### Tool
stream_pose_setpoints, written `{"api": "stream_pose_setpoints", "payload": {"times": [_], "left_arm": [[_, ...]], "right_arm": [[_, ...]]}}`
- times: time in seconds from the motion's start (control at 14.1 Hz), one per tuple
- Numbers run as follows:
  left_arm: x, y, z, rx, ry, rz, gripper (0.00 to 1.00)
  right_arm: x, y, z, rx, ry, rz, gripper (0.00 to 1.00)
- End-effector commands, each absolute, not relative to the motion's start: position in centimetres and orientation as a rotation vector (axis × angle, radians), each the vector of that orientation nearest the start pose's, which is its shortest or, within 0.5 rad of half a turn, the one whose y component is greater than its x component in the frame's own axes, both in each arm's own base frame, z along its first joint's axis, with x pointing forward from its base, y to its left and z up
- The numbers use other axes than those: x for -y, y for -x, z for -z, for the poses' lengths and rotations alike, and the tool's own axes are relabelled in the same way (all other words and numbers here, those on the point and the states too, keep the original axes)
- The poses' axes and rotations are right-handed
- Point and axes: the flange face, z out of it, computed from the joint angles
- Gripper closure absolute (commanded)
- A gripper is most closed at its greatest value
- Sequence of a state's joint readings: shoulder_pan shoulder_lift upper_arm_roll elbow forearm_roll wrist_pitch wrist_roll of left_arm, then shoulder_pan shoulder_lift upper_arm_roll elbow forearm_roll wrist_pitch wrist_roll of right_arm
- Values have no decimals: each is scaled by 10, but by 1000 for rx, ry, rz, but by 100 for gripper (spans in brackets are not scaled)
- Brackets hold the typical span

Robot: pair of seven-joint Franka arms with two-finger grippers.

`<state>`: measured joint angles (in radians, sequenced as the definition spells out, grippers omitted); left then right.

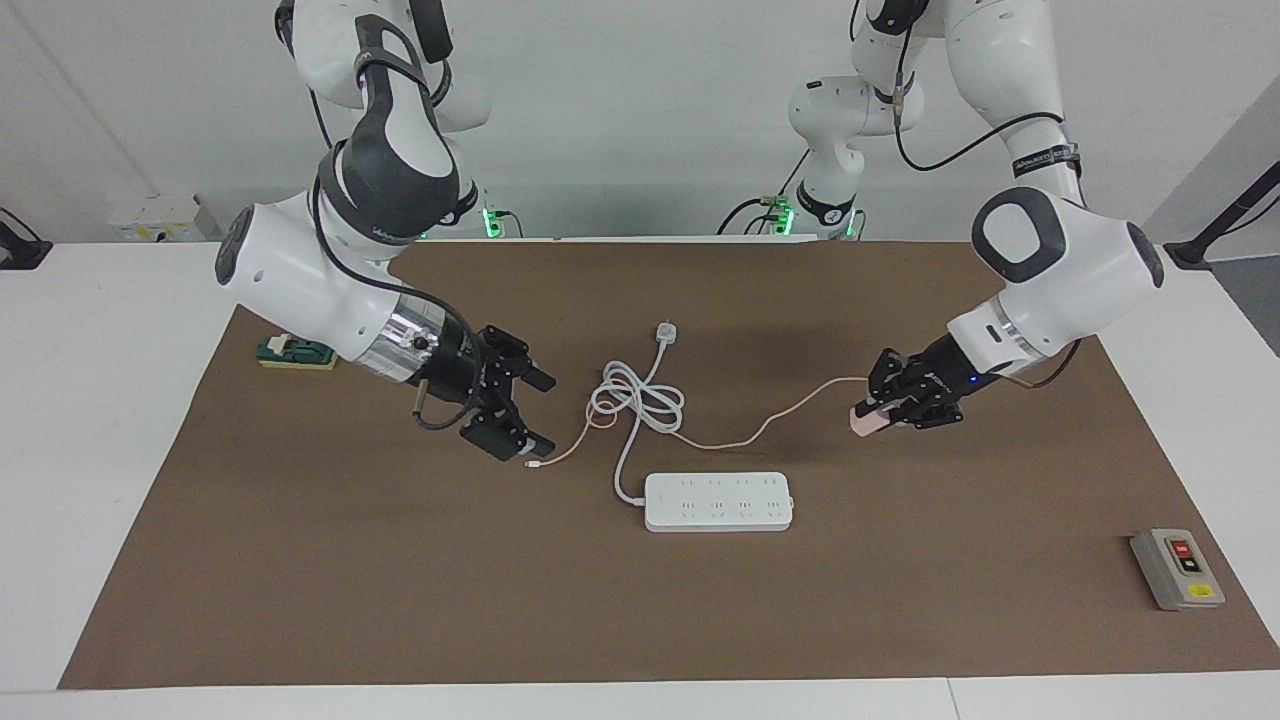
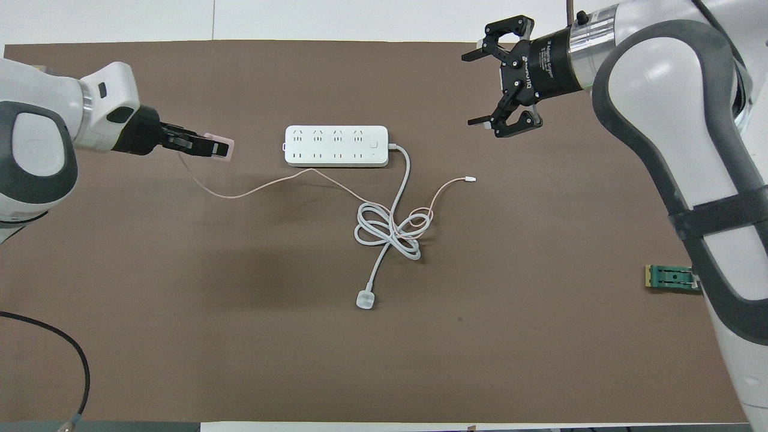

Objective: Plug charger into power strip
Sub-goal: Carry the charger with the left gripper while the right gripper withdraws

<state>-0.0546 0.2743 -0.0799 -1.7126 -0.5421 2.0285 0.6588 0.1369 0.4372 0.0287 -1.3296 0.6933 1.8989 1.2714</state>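
- The power strip (image 1: 718, 501) lies flat near the middle of the brown mat (image 1: 300, 600), its long axis running from one arm's end of the bench to the other, sockets facing up.
- Bare mat lies open between the power strip and the mat's edge farthest from the robots.
- Its white cord (image 1: 640, 400) loops on the mat nearer the robots, ending in a white plug (image 1: 666, 332).
- The left hand (image 1: 893, 411) is clamped on the charger (image 1: 866, 420), tilted down well above the mat toward the left arm's end.
- The pink cable (image 1: 750, 432) trails from the charger across the mat to the loops.
- The right hand (image 1: 520, 410), fingers apart and holding nothing, hangs over the mat toward the right arm's end.
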Motion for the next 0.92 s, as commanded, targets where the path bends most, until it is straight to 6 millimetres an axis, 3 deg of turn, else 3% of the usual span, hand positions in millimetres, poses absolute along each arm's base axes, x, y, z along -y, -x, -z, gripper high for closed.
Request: {"api": "stream_pose_setpoints", "payload": {"times": [0.0,0.14,0.35,0.64,0.78,0.85], "left_arm": [[155,-640,-448,-1419,3118,474,100],[177,-636,-446,-1650,2934,508,100],[189,-633,-444,-1927,2613,495,100],[187,-631,-438,-1978,2450,387,100],[199,-627,-434,-2004,2399,380,100],[203,-626,-434,-2017,2365,367,100]], "right_arm": [[-145,-683,-512,-1240,2299,-312,0],[-134,-679,-514,-1060,2454,-230,0],[-104,-674,-522,-773,2657,-121,0],[-62,-666,-535,-272,2914,-8,0],[-36,-659,-550,0,2998,37,0],[-32,-652,-559,112,3017,32,0]]}}
